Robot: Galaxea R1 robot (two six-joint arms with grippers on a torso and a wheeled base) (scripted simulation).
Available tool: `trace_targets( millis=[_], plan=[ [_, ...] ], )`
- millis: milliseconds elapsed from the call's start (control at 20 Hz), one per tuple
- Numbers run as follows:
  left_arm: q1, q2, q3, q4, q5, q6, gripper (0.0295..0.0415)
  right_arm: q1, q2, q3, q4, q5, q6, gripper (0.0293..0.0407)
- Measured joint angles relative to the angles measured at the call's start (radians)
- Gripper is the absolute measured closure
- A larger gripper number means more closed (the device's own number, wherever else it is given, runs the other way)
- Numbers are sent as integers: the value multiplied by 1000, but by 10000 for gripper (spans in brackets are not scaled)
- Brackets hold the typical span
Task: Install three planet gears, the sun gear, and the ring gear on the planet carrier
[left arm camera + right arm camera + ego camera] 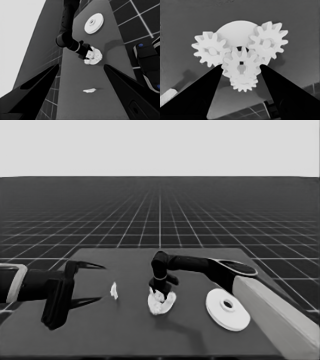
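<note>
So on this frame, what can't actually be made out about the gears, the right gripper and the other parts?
- Gear held or free: in the right wrist view, the fingers flank the middle gear; contact is not visible.
- Gear under it: partly covered by the middle gear.
- Smaller round part: mostly hidden by gears; in the head view, the right gripper covers it.
- Thin white piece: too small to show its shape.
- Larger round part: its underside is unseen.

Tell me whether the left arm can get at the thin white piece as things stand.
Probably yes. The thin white piece lies alone on bare table just past the left pincer, with nothing between them. The right pincer is farther off, at the gears on the smaller round part.
</note>
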Motion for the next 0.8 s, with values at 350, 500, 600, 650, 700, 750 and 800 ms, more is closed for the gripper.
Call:
trace_targets(
  millis=[350, 500, 600, 650, 700, 750, 800],
  plan=[
    [0, 0, 0, 0, 0, 0, 326, 0, 0, 0, 0, 0, 73, 390],
    [0, 0, 0, 0, 0, 0, 326, 0, 0, 0, 0, 0, 105, 390],
    [0, 0, 0, 0, 0, 0, 326, 0, 0, 0, 0, 0, 126, 390],
    [0, 0, 0, 0, 0, 0, 326, 0, 0, 0, 0, 0, 136, 390],
    [0, 0, 0, 0, 0, 0, 326, 0, 0, 0, 0, 0, 147, 390],
    [0, 0, 0, 0, 0, 0, 326, 0, 0, 0, 0, 0, 157, 390],
    [0, 0, 0, 0, 0, 0, 326, 0, 0, 0, 0, 0, 168, 390]
  ],
)
